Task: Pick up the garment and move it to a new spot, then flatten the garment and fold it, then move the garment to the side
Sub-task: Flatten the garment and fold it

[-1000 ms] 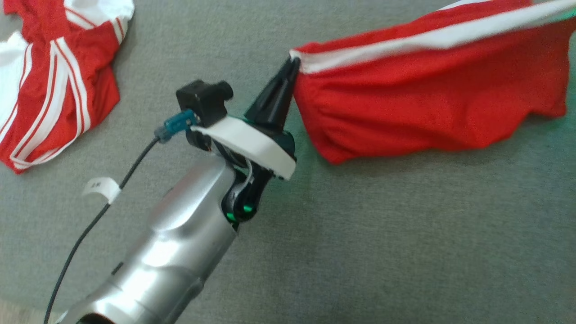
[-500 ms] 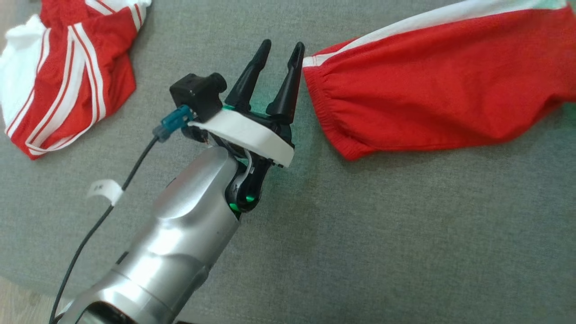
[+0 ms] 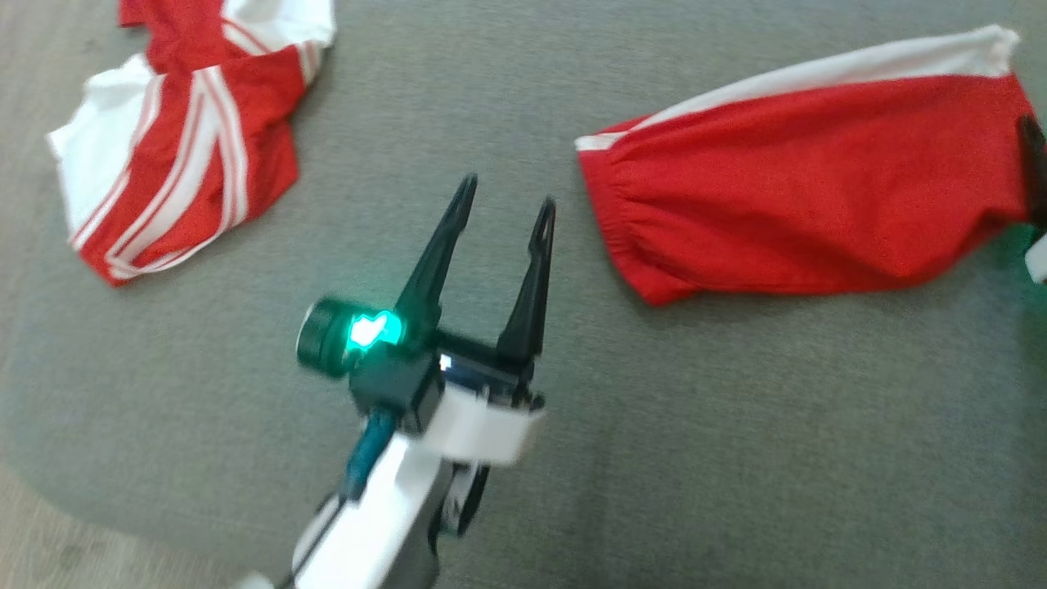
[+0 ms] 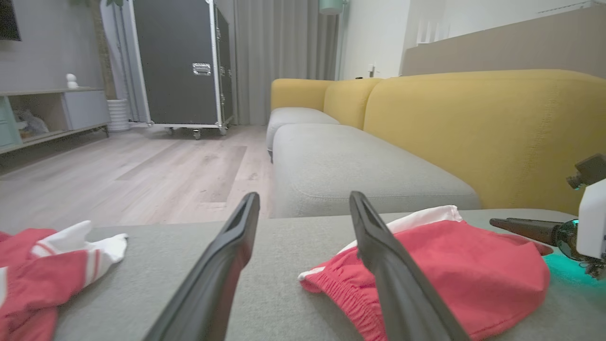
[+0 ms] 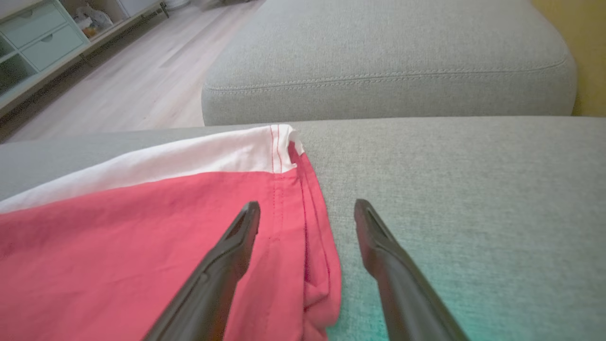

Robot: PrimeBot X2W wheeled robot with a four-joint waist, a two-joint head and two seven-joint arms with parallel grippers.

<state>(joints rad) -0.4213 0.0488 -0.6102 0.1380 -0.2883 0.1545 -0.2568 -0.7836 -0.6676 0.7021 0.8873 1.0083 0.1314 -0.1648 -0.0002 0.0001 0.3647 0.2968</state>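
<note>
left pincer point(image 3: 507, 195) agape, garment point(image 3: 818, 188) rightward — apart

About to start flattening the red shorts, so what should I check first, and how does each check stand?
1. Left gripper open, clear of the red shorts: ok.
2. Right gripper open, not clamped on cloth: ok.
3. Shorts lying fully on the grey cushion: ok.
4. Shorts flat: not ok, wrinkled and puffed up.
5. Red-and-white garment apart from the shorts: ok.
</note>
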